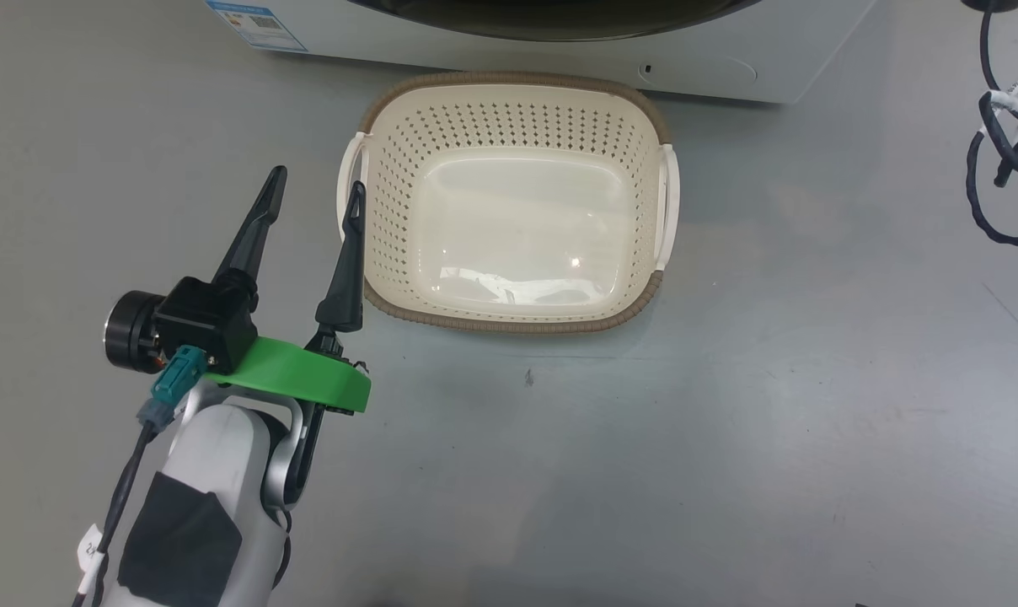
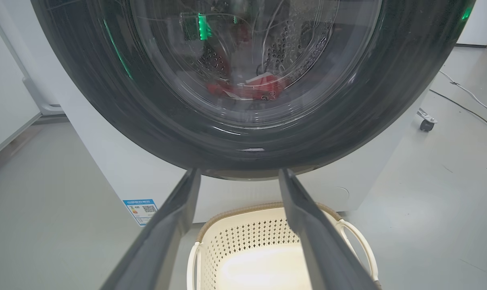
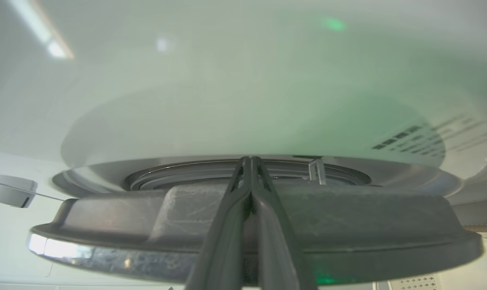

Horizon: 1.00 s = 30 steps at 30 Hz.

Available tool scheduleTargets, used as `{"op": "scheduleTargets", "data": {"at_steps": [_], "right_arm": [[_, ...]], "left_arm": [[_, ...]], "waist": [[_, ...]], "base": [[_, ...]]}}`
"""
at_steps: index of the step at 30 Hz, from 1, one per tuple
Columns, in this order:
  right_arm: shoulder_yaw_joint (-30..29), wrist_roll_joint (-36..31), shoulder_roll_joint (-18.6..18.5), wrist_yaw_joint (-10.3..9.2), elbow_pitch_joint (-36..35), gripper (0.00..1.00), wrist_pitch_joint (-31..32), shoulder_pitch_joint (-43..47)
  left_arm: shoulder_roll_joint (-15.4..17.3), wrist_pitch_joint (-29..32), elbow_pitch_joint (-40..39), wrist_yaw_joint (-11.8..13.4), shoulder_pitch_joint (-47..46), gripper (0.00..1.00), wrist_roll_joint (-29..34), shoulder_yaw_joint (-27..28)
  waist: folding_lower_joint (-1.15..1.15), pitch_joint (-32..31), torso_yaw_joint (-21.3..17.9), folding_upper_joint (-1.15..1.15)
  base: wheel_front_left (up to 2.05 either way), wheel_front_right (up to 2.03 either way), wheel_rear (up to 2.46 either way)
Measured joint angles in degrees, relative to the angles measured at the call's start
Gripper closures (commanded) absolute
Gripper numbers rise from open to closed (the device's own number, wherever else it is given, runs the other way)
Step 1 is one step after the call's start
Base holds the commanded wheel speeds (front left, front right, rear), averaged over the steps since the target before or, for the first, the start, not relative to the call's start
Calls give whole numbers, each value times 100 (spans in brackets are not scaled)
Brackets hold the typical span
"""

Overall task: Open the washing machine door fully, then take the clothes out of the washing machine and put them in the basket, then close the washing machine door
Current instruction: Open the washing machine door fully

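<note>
The cream basket [image 1: 509, 78] stands empty on the grey floor just in front of the washing machine [image 1: 711, 67]. My left gripper [image 1: 317, 180] hovers open by the basket's left handle, nothing between its fingers. Seen from the left wrist, that gripper [image 2: 239, 171] points at the washing machine door [image 2: 106, 100], and red clothes [image 2: 259, 86] lie in the drum behind its glass; the basket [image 2: 243, 237] sits below. My right gripper [image 3: 249, 159] is shut, its tips at the gap between the door's dark rim [image 3: 348, 225] and the white machine front [image 3: 227, 100].
A blue label [image 1: 256, 24] marks the machine's lower left front. Black cables [image 1: 1002, 169] hang at the right edge of the head view. A caster wheel [image 2: 427, 124] and a floor cable [image 2: 469, 96] lie right of the machine. Open floor spreads around the basket.
</note>
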Motion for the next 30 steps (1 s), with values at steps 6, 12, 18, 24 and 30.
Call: {"op": "scheduleTargets", "data": {"at_steps": [6, 12, 18, 24, 30], "right_arm": [[19, 60, -71, 32, 140, 100, 199, -98], [16, 176, -123, 109, 231, 100, 405, -141], [15, 275, -135, 194, 296, 100, 602, -141], [30, 361, -115, 334, 417, 100, 765, -92], [56, 452, -46, 387, 495, 100, 922, 66]], "left_arm": [[-19, 0, 8, 0, -25, 0, 7, -1], [-35, 0, 16, 0, -26, 0, 7, 15], [-40, 0, 51, 0, -26, 0, 55, 45], [-49, 0, 135, 7, -29, 0, 56, 171], [-58, 0, 194, 7, -29, 0, 107, 181]], "waist": [[0, 27, 40, 0], [0, 39, 59, 0], [0, 27, 31, 0], [0, -46, -19, 0], [0, -170, -92, 0]], "base": [[0, 0, 0], [0, 0, 0], [0, 0, 0], [0, 0, 0], [0, 0, 0]]}}
